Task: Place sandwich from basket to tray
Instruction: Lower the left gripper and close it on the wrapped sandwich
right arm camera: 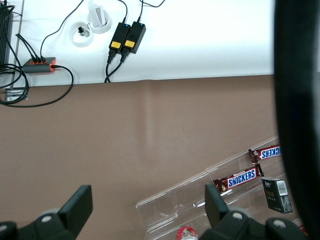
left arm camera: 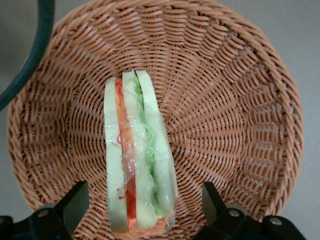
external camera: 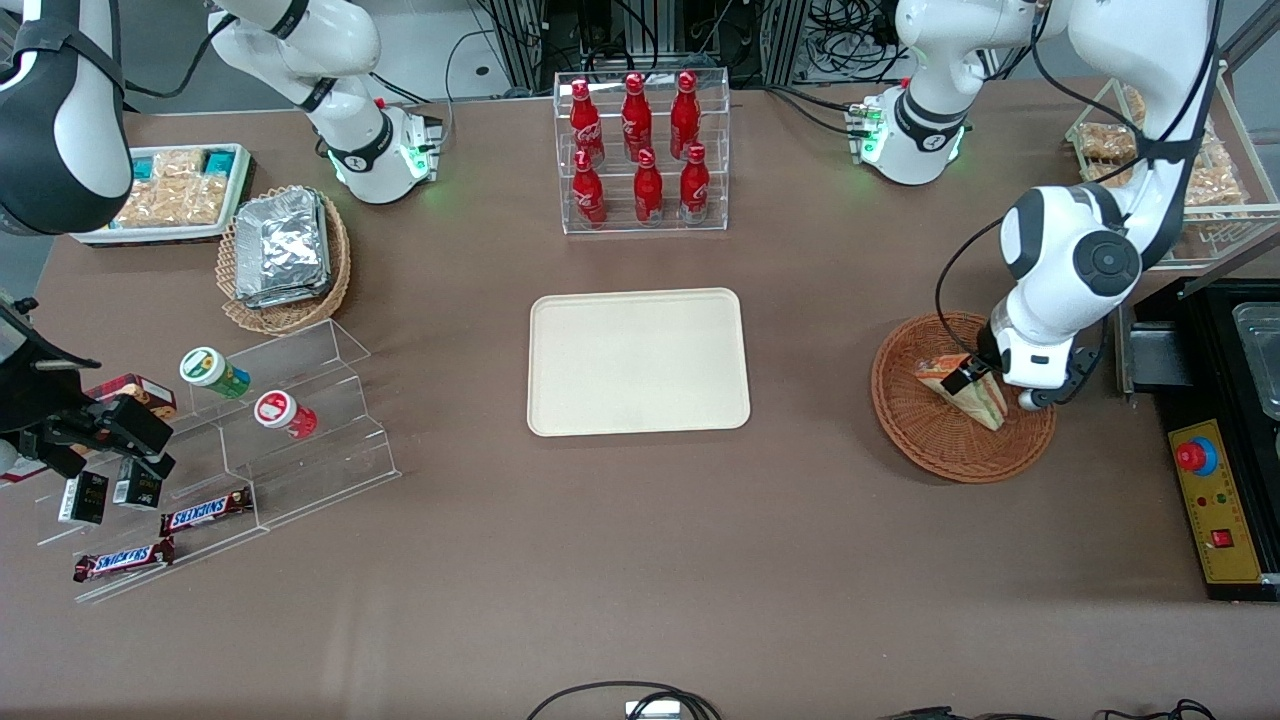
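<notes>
Above the basket (left arm camera: 240, 100), the tool (left arm camera: 142, 212) hung over the sandwich (left arm camera: 137, 155) (fingers apart, unclamped), its long axis running away between them

wrapped sandwich (left arm camera: 137, 155) on edge in wicker basket (left arm camera: 240, 100); cream tray (external camera: 638, 361) bare.

White, rounded arm (external camera: 1075, 270) with black joint caps, a black cable, green-lit base, and black-fingered pincer (left arm camera: 142, 212)
</notes>
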### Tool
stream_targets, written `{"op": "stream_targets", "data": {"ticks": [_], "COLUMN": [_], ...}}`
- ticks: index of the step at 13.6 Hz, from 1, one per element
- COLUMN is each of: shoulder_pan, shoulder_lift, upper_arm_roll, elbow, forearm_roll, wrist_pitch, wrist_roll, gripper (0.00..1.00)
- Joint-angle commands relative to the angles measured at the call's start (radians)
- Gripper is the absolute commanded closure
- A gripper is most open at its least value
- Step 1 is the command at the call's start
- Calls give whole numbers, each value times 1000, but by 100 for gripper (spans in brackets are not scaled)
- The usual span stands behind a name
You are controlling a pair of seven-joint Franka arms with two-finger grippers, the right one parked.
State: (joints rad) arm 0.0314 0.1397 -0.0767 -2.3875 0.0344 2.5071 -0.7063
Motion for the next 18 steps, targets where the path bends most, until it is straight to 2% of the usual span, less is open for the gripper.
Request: {"op": "stream_targets", "data": {"ticks": [1,4,5,6,7,14,18], "shoulder_pan": [-5,-5,-5,-5,-5,-5,-8], "shoulder_lift": [18,44,47,52,54,43,-31], "upper_arm_roll": [5,6,6,6,6,6,2], "elbow": [-9,-9,-7,-7,-7,8,114], "forearm_roll": [-8,-8,-8,-8,-8,1,4], "wrist_pitch": [50,84,84,84,84,59,-172], "wrist_roll": [-30,-48,-58,-59,-59,-50,2], "gripper": [0,0,10,37,99,100,100]}}
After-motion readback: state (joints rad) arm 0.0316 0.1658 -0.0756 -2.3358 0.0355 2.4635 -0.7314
